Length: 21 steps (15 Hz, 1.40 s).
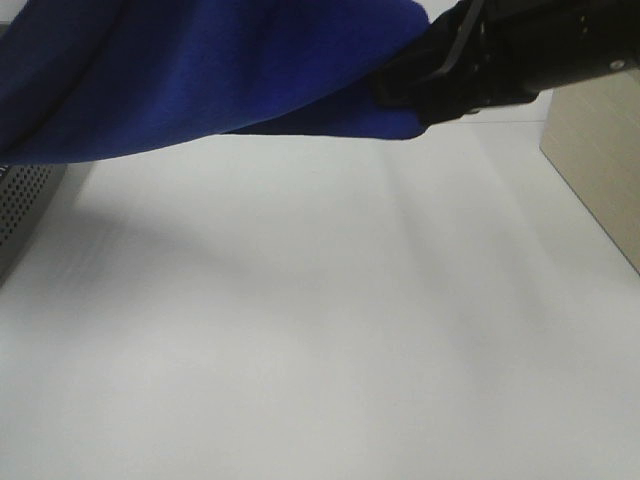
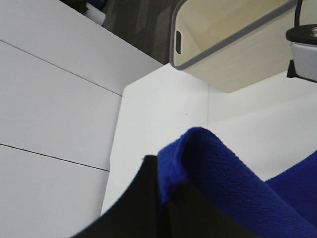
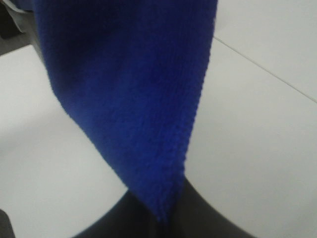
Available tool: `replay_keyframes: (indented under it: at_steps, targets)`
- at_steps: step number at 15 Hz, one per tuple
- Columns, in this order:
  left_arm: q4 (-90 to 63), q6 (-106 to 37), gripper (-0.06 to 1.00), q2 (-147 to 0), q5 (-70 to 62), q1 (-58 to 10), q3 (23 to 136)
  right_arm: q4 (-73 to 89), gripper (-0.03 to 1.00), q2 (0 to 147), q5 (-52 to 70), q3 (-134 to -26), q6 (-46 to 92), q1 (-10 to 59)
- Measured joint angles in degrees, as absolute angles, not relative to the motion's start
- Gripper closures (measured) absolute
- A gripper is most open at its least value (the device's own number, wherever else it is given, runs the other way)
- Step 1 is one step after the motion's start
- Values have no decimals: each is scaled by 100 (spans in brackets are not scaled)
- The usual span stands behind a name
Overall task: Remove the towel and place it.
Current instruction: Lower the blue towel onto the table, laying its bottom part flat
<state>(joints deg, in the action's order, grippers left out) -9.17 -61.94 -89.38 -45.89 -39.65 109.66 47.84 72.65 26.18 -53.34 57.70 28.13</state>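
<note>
Counting check: how many towels, and where? (Mo)

One towel (image 1: pixel 200 70), deep blue, plush. High view: strung across the far side, sagging, hanging above the white table (image 1: pixel 320 350) with a soft shadow under it. Its left end runs out of that frame. (Lee)

Grippers? (Mo)

Two, both clamped on it. High view shows only the right gripper (image 1: pixel 405 95), coming in from the upper right, jaws closed on the towel's right end. Its wrist view agrees: black fingers (image 3: pixel 208 223) pinched together, towel (image 3: pixel 129 89) narrowing into the pinch. The left gripper (image 2: pixel 166 196) shows only in its own wrist view: jaws closed on a folded edge, the fold bulging up just past the fingertips (image 2: pixel 133 208). (Lee)

Anything else around? (Mo)

One beige box (image 1: pixel 600 170) at the right edge of the high view, apart from the towel. One perforated grey panel (image 1: pixel 20 200) at the left edge, with the towel overlapping its top in that view. Left wrist view has one beige bin (image 2: pixel 223 54) with a grey rim, beyond the towel. Cannot tell whether it is that same box. One grey-and-black fitting (image 2: pixel 303 54) near the bin, cannot tell what it is. Table seams (image 2: pixel 54 65): two dark lines in the left wrist view, one (image 3: pixel 257 65) in the right. (Lee)
</note>
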Motion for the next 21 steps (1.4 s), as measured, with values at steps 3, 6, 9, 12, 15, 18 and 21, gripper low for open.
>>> replay_keyframes:
  at_steps: [3, 6, 9, 12, 15, 18, 21]
  targets:
    - [-1049, -6113, 94, -9379, -3449, -3965, 10966, 1215, 95, 7265, 3741, -6486, 2830, 2813]
    - [-1289, -5380, 94, -9649, -3002, -3965, 10966, -298, 95, 7380, 5432, -7592, 1409, 2813]
    - [-1255, -3489, 94, -9694, -3398, -3965, 10966, -413, 95, 7809, 6812, -8468, 968, 2813]
    - [-647, -2023, 94, -9488, -4492, -3965, 10966, -424, 95, 7890, 6956, -8869, 590, 2813]
    - [470, -590, 94, -8944, -5936, -3965, 10966, -367, 95, 7792, 6984, -9030, 476, 2813]
    - [1117, 281, 94, -8755, -6841, -3867, 10972, -321, 95, 7872, 6996, -9058, 819, 2813]
    - [1129, 361, 94, -9196, -6417, -3283, 10972, -441, 95, 8388, 5947, -9058, 911, 2813]
